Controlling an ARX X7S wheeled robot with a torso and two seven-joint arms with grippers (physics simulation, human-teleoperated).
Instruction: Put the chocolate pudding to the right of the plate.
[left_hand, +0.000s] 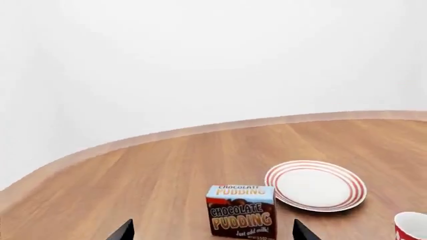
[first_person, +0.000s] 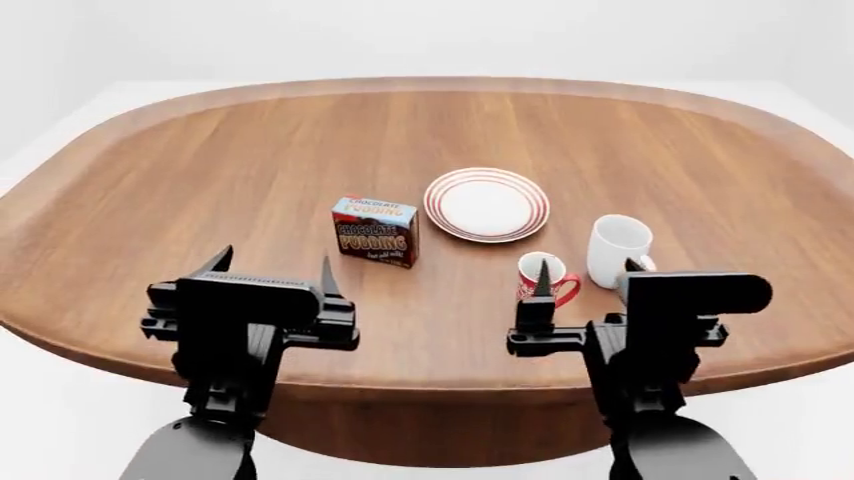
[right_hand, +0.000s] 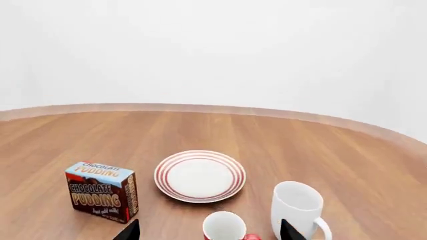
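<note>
Wooden table (first_person: 200, 160): chocolate pudding (first_person: 375, 231) stands left of plate (first_person: 486, 204), apart. Left gripper (first_person: 274, 272) and right gripper (first_person: 585, 278) hover near edge, jaws spread, empty.

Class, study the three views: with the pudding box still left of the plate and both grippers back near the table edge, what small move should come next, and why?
Probably the left gripper should advance toward the chocolate pudding. The box stands upright, untouched, left of the plate and almost straight ahead of that open gripper. The right gripper sits in front of the red mug and white mug.
</note>
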